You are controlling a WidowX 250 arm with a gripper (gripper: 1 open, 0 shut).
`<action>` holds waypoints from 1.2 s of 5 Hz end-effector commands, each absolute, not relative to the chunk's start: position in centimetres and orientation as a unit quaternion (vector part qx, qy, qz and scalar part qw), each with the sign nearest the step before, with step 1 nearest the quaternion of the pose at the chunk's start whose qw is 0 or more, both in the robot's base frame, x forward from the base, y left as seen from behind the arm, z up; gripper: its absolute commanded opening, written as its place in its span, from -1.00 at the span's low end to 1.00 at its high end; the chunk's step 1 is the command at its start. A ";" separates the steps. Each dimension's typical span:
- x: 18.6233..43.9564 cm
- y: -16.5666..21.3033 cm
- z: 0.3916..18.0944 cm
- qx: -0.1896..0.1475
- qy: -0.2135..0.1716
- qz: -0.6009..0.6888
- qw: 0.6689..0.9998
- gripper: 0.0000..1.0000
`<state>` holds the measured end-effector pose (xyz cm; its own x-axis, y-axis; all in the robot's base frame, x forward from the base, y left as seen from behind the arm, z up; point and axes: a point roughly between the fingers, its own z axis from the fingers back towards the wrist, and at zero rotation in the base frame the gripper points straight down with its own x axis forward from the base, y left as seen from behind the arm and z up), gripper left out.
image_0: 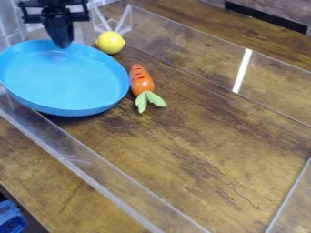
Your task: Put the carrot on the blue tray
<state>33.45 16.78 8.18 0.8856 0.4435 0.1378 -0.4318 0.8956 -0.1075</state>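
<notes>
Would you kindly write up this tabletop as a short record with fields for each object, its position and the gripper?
carrot: small orange toy carrot with green leaves, lying on the wooden table, just right of the tray rim
tray: large oval blue plastic tray, nothing lying in it
lemon: round yellow lemon, behind the tray
gripper: black gripper, shut, holding nothing, over the tray's far edge
task state: carrot not yet on tray

A dark, worn wooden tabletop — ringed by clear plastic walls — catches a bright glare streak.
</notes>
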 end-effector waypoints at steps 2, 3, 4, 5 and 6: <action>33.7 15.8 4.4 0.012 -0.103 0.230 0.968 -1.00; 33.9 16.1 4.6 0.023 -0.101 0.234 0.967 1.00; 33.8 16.5 5.4 0.028 -0.099 0.245 0.964 -1.00; 33.9 16.8 6.1 0.031 -0.097 0.257 0.961 -1.00; 34.5 16.2 6.2 0.033 -0.097 0.253 0.962 1.00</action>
<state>33.58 16.11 4.51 0.8563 0.4941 0.1503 -0.5016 0.8650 0.0142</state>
